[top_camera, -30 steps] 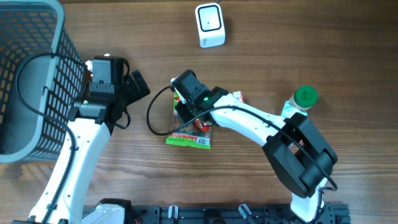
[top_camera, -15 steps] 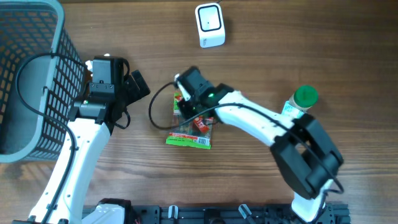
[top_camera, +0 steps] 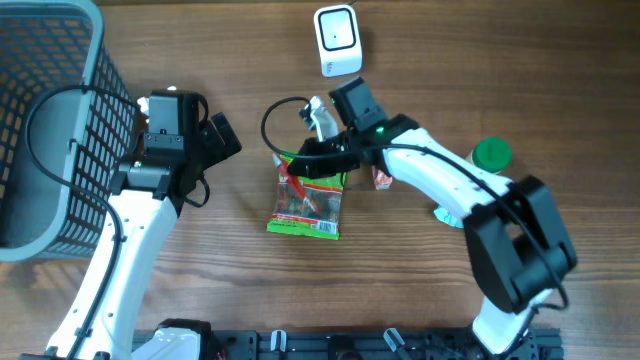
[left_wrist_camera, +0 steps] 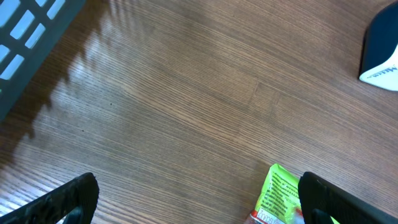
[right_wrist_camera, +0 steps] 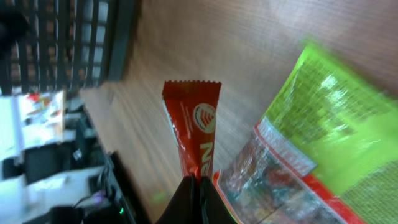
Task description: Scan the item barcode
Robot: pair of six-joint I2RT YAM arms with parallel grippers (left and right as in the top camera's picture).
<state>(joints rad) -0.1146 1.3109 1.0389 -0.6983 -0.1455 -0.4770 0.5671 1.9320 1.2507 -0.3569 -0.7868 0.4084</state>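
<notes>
My right gripper (right_wrist_camera: 200,186) is shut on the lower end of a red snack bar (right_wrist_camera: 194,134), which stands up from the jaws just left of a green snack bag (right_wrist_camera: 311,137). In the overhead view the right gripper (top_camera: 303,160) hovers over the top edge of the green bag (top_camera: 308,205), with the red bar (top_camera: 290,182) slanting across it. The white barcode scanner (top_camera: 337,40) stands at the far edge of the table. My left gripper (top_camera: 222,137) is open and holds nothing; its fingers (left_wrist_camera: 74,199) frame bare wood and a corner of the bag (left_wrist_camera: 280,196).
A grey mesh basket (top_camera: 50,120) fills the far left. A green-capped bottle (top_camera: 490,154) and a small red packet (top_camera: 382,178) sit beside the right arm. A black cable (top_camera: 275,115) loops by the right wrist. The scanner (left_wrist_camera: 380,56) shows at the left wrist view's right edge.
My right gripper has shut on the red bar and lifted it a little, turning but staying over the bag. The left arm has not moved.
</notes>
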